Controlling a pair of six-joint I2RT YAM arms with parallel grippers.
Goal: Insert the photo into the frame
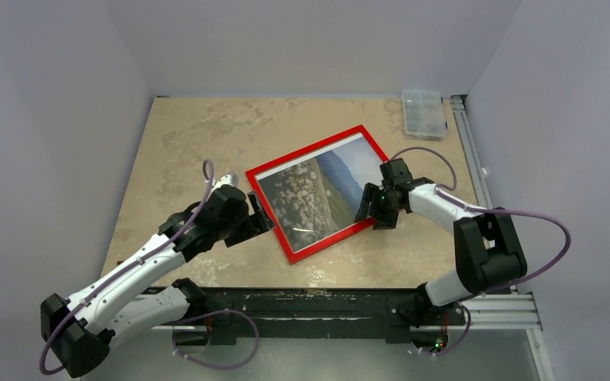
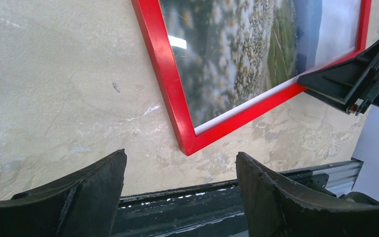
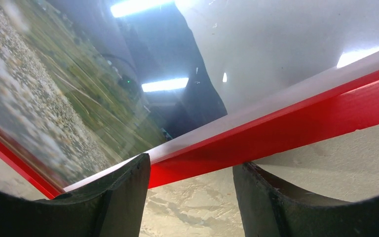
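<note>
Right gripper [image 1: 375,208] gapes wide and empty at the 3 o'clock edge of the frame [image 1: 303,148], left gripper [image 1: 260,216] likewise at 9; I fear a nudge could skid it, shifting the photo [image 1: 318,194] lying inside.

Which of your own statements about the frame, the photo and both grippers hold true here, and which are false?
1. The frame lies red side up on the table. True.
2. The photo shows through the pane inside the frame. True.
3. The left gripper is shut on the frame's corner. False: its fingers are spread, and the corner lies just ahead of them, ungripped.
4. The right gripper is closed and holds the photo. False: it is open, facing the frame's red edge.
5. A clear plastic box sits at the table's far right corner. True.
</note>
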